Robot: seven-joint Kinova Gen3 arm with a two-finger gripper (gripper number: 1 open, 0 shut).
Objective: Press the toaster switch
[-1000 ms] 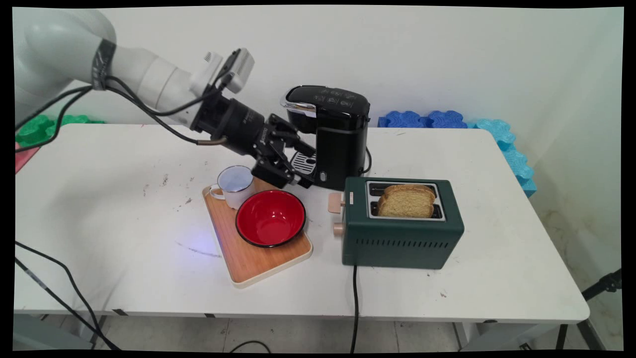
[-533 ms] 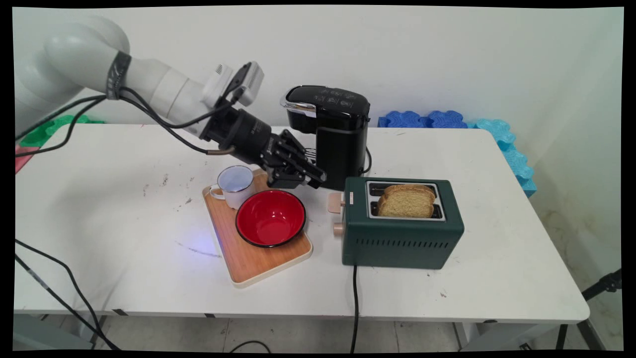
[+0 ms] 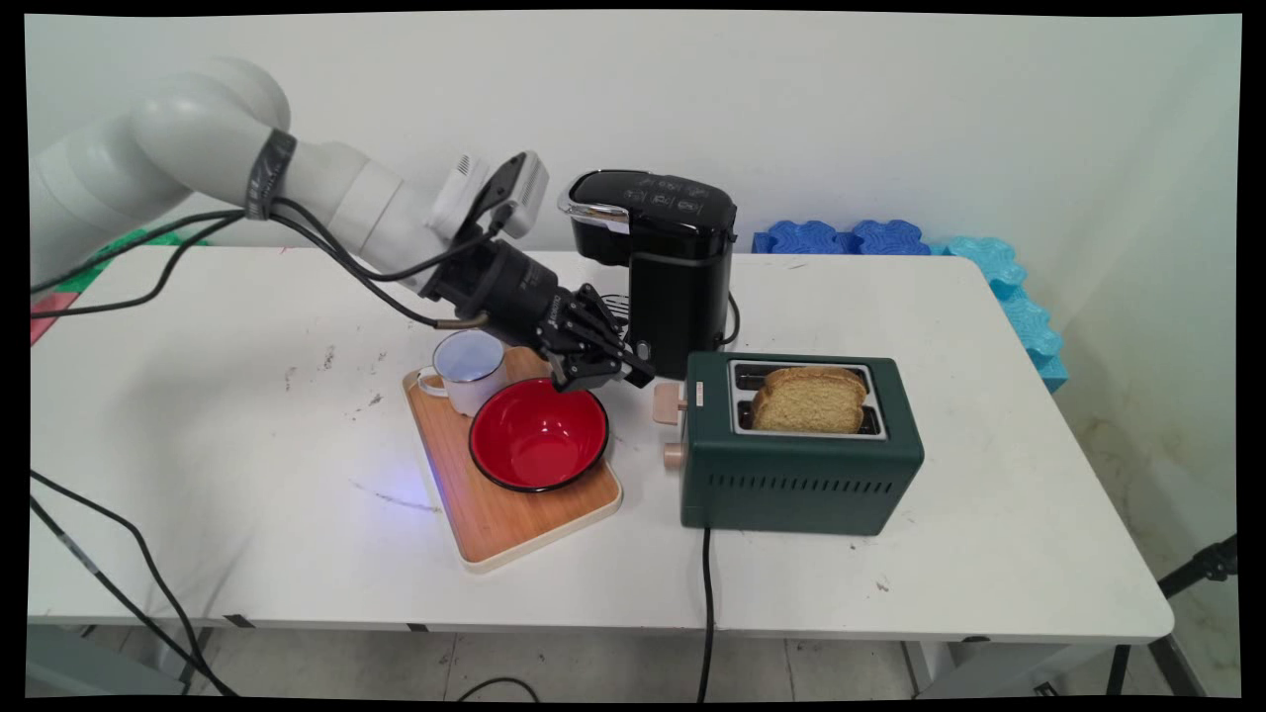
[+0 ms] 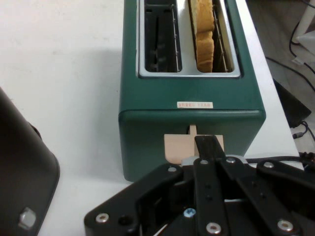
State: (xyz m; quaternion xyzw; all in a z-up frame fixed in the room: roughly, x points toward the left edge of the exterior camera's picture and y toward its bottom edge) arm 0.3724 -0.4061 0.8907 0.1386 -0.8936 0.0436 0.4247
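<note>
Beside the green toaster, at its lever end, we see the tool hanging low over the counter, its fingers clenched together and empty. In the hand view the closed fingertips line up right in front of the toaster's beige lever, very near it, though we cannot tell whether they touch it. A smaller round knob sits lower on the same end of the toaster. One slice of bread stands in the toaster's nearer slot, while the slot behind it looks empty from the hand view.

Away from the toaster, past the tool, a wooden tray lies on the counter with a red bowl and a white mug on it; the tool is just above the bowl's far rim. Behind the toaster stands a black coffee machine, and the tool is just in front of its base. A black power cord runs from the toaster over the counter's near edge.
</note>
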